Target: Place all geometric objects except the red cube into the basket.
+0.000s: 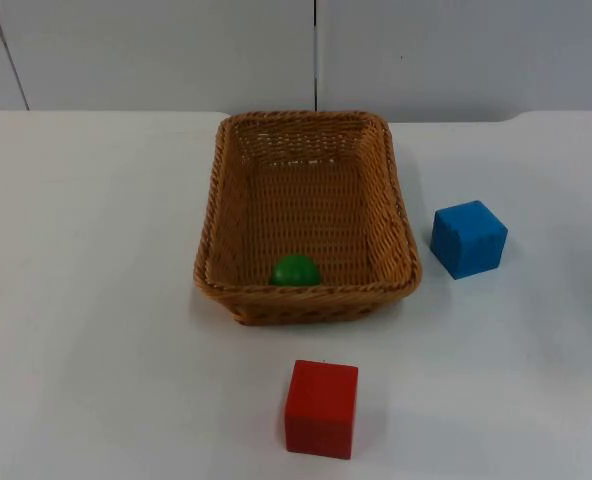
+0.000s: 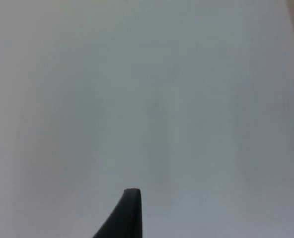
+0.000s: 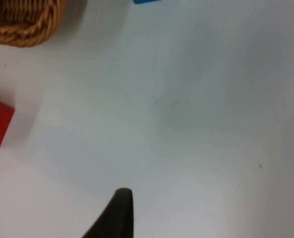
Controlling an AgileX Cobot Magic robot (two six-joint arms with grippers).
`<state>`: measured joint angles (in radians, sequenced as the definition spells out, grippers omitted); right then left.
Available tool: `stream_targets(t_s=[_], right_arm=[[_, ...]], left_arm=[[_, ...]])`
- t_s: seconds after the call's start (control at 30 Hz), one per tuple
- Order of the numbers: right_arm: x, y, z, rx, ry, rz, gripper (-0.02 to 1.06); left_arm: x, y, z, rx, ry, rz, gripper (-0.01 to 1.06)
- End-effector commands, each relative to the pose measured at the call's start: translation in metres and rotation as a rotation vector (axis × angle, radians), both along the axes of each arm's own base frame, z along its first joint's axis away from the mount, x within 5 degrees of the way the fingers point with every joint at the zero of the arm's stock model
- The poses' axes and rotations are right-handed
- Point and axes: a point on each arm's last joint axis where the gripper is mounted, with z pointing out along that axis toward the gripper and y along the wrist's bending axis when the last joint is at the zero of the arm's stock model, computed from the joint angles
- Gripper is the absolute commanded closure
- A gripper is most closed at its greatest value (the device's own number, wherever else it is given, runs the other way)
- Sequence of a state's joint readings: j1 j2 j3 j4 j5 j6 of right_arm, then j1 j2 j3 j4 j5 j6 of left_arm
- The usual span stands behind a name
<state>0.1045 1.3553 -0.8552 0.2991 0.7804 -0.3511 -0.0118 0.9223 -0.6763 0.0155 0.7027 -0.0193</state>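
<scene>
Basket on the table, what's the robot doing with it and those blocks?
It is sorting shapes into the basket. A green ball already lies inside, at the near wall. The blue cube still sits on the table to the basket's right. The red cube, in front, is meant to stay out. Nothing is being held right now.

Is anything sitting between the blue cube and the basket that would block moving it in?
Nothing visible does. The blue cube sits on bare white table just beside the basket, apart from its wall. The red cube lies in front of the basket, off that path, and the green ball is already inside.
</scene>
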Motion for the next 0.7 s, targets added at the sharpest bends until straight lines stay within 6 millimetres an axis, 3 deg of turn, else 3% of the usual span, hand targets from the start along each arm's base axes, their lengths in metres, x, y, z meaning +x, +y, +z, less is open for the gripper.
stream_targets(t_s=[0.0,0.03,0.07,0.2,0.23,0.37,0.6,0.67], right_arm=[[0.016,0.014,-0.004,0.0,-0.008,0.05,0.0],[0.033,0.032,-0.009,-0.04,-0.043,0.107,0.0],[0.033,0.032,-0.009,-0.04,-0.043,0.107,0.0],[0.077,0.072,-0.029,-0.15,-0.099,0.159,0.0],[0.077,0.072,-0.029,-0.15,-0.099,0.159,0.0],[0.121,0.098,-0.062,-0.19,-0.079,0.177,0.0],[0.147,0.108,-0.096,-0.195,-0.055,0.179,0.0],[0.154,0.111,-0.114,-0.189,-0.049,0.175,0.0]], left_arm=[[-0.001,0.001,0.0,-0.002,-0.008,0.014,0.0],[-0.001,0.001,0.0,-0.002,-0.008,0.014,0.0],[-0.001,0.001,0.0,-0.002,-0.008,0.014,0.0],[-0.001,0.001,0.0,0.003,-0.008,0.013,0.0],[-0.001,0.001,0.0,0.003,-0.008,0.013,0.0],[0.0,0.001,0.0,0.002,-0.01,0.013,0.0],[0.0,0.001,0.0,0.002,-0.01,0.013,0.0],[0.0,0.001,0.0,-0.007,-0.01,0.015,0.0]])
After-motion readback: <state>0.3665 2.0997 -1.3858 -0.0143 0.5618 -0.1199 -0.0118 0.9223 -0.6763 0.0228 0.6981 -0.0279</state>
